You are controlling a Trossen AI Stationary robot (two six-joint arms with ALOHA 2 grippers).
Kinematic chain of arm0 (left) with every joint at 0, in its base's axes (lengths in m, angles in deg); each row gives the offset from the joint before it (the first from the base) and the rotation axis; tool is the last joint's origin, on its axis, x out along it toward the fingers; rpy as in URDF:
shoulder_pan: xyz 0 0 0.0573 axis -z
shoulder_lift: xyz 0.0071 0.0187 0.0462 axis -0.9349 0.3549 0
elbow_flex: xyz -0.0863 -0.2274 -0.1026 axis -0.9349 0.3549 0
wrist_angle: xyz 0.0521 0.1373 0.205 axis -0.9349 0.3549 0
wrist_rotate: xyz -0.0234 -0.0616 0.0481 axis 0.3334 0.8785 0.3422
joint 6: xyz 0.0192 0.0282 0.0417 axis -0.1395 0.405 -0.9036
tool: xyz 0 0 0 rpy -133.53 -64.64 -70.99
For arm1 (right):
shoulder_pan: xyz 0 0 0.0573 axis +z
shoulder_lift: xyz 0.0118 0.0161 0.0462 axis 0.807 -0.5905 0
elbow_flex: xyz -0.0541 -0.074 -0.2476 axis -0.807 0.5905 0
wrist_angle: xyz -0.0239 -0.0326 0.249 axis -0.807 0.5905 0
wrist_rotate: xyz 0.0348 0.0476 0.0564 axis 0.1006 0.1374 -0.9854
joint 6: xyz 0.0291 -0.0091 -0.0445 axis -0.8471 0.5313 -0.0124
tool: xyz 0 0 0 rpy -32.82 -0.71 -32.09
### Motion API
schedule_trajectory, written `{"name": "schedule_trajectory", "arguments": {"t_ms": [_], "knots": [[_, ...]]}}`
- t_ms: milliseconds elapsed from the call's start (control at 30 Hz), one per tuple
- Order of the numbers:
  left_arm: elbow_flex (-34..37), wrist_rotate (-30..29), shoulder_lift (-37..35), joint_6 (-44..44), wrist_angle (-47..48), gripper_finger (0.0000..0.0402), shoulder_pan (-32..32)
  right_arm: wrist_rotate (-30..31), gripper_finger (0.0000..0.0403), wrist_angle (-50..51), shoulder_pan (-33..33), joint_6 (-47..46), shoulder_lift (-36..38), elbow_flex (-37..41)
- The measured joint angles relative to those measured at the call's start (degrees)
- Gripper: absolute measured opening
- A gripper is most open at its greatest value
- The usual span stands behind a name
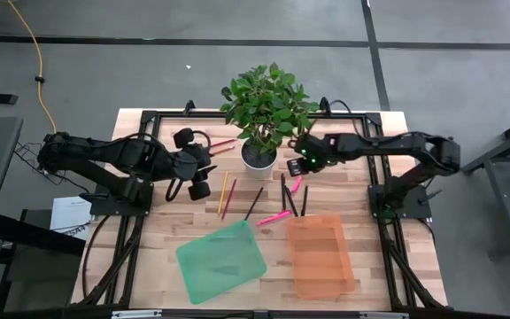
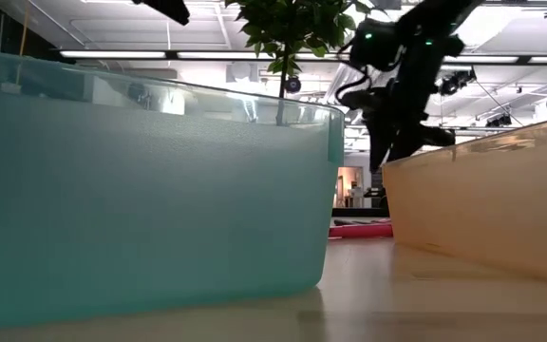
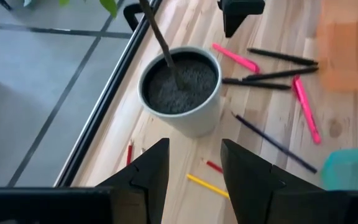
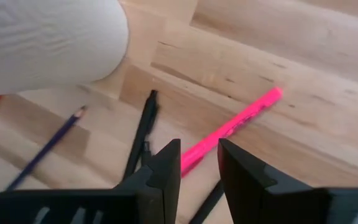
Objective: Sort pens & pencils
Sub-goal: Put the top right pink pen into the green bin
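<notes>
Two bins sit closest to me at the table's front edge, green bin (image 1: 221, 261) on the left and orange bin (image 1: 320, 255) on the right, nothing visible in either from above. Left gripper (image 1: 198, 177) hangs over the wood just left of the pencils (image 1: 225, 192), fingers spread and holding nothing. Those pencils are a yellow and a red one lying side by side, with more red ones up to the left of the plant pot (image 1: 258, 156) and a dark one (image 1: 253, 203) slanting further right. Right gripper (image 4: 199, 163) is low over the pens (image 1: 289, 193), a cluster of pink and black ones just right of the pot; jaws stand narrow with a pink pen (image 4: 231, 128) running into the gap between them, but it lies flat on the table, so nothing gripped yet. Handling, my read: all of these are light, stiff and smooth, will roll or skid if nudged, and pens lying across each other may drag a neighbour. Best taken mid-length, fingers across the barrel. Obstacles: the pot is touching distance from the nearest pens, and the leaves (image 1: 268, 96) come close to the red pencils left of it, so approach there looks tight.
</notes>
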Motion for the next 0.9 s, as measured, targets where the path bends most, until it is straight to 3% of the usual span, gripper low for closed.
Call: {"name": "schedule_trajectory", "arguments": {"t_ms": [133, 500, 900], "knots": [[0.0, 0.2, 0.0, 0.0, 1.8, 0.0133, 0.0, 3.6, 0.0096, 6.4, 0.2, -0.3, -3.3, -4.4], [0.0, -0.9, 0.0, 0.0, 5.4, 0.0133, 0.0, 3.2, 0.0096, 7.3, 0.5, -7.2, -4.1, -5.2], [0.0, -0.2, 0.0, -5.9, 12.8, 0.0133, 0.0, 2.0, 0.0096, 9.8, 1.0, -23.3, -4.2, -5.2]]}}
